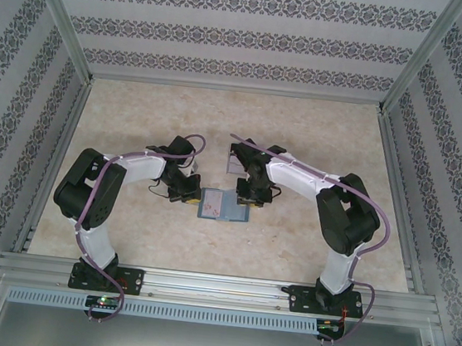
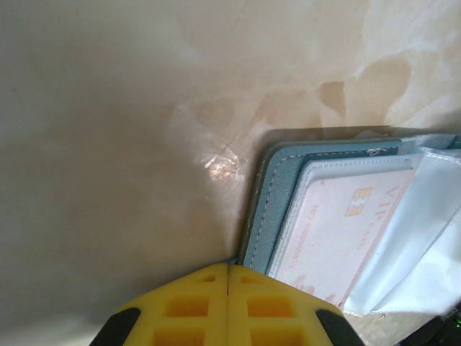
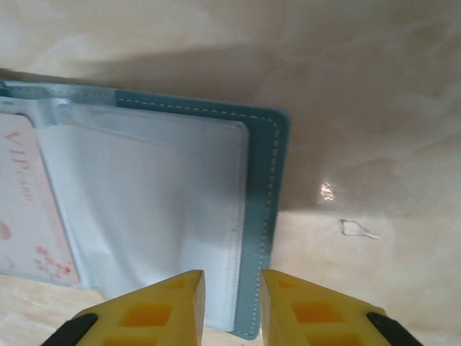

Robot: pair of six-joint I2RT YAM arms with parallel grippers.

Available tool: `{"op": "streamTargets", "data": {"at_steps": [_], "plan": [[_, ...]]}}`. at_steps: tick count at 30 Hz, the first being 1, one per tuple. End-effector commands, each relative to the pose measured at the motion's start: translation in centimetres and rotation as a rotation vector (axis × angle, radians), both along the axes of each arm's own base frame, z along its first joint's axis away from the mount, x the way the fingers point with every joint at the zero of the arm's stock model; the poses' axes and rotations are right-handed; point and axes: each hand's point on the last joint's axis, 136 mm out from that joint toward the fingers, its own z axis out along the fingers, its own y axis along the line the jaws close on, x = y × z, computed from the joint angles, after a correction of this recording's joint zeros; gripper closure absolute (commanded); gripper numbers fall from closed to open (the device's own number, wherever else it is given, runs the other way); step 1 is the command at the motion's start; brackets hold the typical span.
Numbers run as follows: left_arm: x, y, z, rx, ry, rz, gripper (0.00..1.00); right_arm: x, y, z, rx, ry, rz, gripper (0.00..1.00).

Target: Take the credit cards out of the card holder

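Observation:
The teal card holder (image 1: 223,205) lies open like a book on the table between my two grippers. A pale pink credit card (image 2: 338,223) sits in the clear pocket of its left half, and its edge shows too in the right wrist view (image 3: 21,202). The right half's clear pockets (image 3: 158,209) look empty. My left gripper (image 2: 228,270) is shut, its tips against the card holder's (image 2: 270,194) left edge. My right gripper (image 3: 230,277) stands open by a narrow gap over the card holder's (image 3: 263,187) right edge. A pale grey flat card (image 1: 237,159) lies on the table behind the right gripper (image 1: 249,198).
The beige marbled tabletop (image 1: 306,248) is bare around the card holder. Patterned walls with metal frame posts (image 1: 64,29) enclose the table on three sides. Both arm bases (image 1: 106,276) sit on the rail at the near edge.

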Motion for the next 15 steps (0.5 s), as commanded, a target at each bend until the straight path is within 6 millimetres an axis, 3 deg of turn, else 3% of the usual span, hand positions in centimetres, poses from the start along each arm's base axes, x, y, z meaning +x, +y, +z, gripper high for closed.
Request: {"op": "streamTargets", "data": {"at_steps": [1, 10, 15], "plan": [[-0.8, 0.9, -0.8, 0.055, 0.048, -0.009, 0.99, 0.0, -1.4, 1.1, -0.068, -0.031, 0.011, 0.72], [0.2, 0.5, 1.8, 0.036, 0.001, -0.002, 0.98, 0.8, 1.8, 3.9, 0.064, -0.094, 0.032, 0.7], [0.6, -0.8, 3.2, 0.006, -0.023, -0.009, 0.98, 1.1, 4.2, 5.0, 0.13, -0.112, 0.051, 0.71]]}}
